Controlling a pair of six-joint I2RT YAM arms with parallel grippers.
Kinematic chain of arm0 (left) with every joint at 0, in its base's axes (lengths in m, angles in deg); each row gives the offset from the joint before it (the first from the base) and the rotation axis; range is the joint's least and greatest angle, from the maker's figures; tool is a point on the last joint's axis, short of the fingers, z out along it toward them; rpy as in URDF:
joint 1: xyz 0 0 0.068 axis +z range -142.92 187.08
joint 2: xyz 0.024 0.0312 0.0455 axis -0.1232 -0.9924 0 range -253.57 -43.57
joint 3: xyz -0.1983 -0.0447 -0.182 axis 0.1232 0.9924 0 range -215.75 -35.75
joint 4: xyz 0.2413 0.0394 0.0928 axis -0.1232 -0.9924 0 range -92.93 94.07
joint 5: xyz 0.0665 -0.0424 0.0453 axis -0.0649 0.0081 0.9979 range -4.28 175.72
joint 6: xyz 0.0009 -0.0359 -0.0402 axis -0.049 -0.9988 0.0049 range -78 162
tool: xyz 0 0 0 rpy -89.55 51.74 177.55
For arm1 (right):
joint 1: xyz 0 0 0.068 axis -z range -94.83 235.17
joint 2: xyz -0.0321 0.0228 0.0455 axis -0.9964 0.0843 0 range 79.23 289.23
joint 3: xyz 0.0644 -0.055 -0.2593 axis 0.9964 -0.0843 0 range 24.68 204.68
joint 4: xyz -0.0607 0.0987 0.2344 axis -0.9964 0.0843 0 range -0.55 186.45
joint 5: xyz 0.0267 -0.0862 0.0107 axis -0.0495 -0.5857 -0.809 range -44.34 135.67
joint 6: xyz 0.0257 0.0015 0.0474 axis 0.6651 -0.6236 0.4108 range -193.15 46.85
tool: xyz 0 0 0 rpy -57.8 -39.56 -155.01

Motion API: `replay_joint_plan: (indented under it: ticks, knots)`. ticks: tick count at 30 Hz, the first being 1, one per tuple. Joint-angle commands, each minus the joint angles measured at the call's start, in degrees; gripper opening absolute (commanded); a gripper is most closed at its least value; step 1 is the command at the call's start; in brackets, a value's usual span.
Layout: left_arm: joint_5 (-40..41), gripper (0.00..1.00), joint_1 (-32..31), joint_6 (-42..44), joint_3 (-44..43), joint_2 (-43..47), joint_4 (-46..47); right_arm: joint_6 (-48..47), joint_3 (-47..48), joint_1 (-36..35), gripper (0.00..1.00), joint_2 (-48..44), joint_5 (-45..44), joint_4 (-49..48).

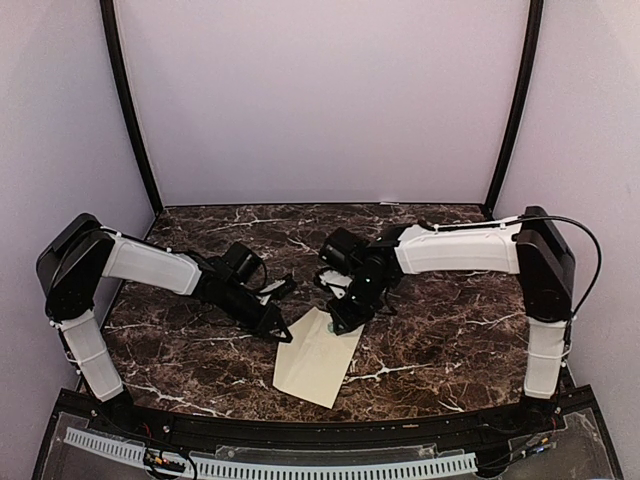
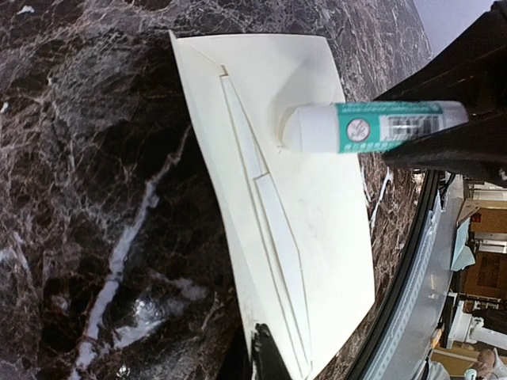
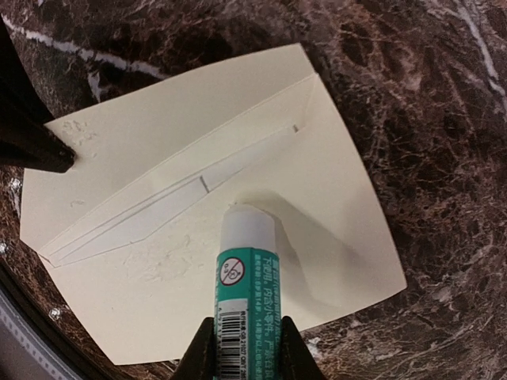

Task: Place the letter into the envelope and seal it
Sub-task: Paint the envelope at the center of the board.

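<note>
The envelope is plain pale cream-yellow, on a table of dark brown marble streaked with thin white veins. The glue stick, at six o'clock in the right wrist view, is white at its tip, with a teal-green label bearing a barcode panel and a small red-ringed symbol. In the top view, the left arm at nine o'clock and the right arm at three o'clock are white with black joints.
</note>
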Motion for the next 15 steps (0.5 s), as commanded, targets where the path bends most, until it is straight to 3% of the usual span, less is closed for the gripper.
replay_joint_plan:
  ticks: [1, 4, 7, 9, 15]
  knots:
    - [1.87, 0.09, -0.1, -0.15, 0.04, 3.27, -1.81, 3.35, 0.59, 2.66, 0.0, -7.77, 0.6, -5.28]
    - [4.76, 0.22, 1.08, -0.63, 0.5, 7.01, -0.91, 5.25, -1.5, 4.23, 0.01, -13.38, 0.73, -8.78]
    - [9.46, 0.5, 2.45, -0.96, 1.62, 14.28, 0.76, 6.97, -5.8, 4.97, 0.01, -18.94, 0.24, -14.87]
    - [14.2, 0.6, 2.83, -1.27, 2.29, 19.65, 2.15, 7.86, -8.78, 5.03, 0.0, -22.33, 0.93, -19.55]
    - [20.09, 0.68, 2.89, -11.22, 7.95, 35.35, 18.64, 11.73, -20.94, 4.99, 0.0, -31.9, 5.74, -42.17]
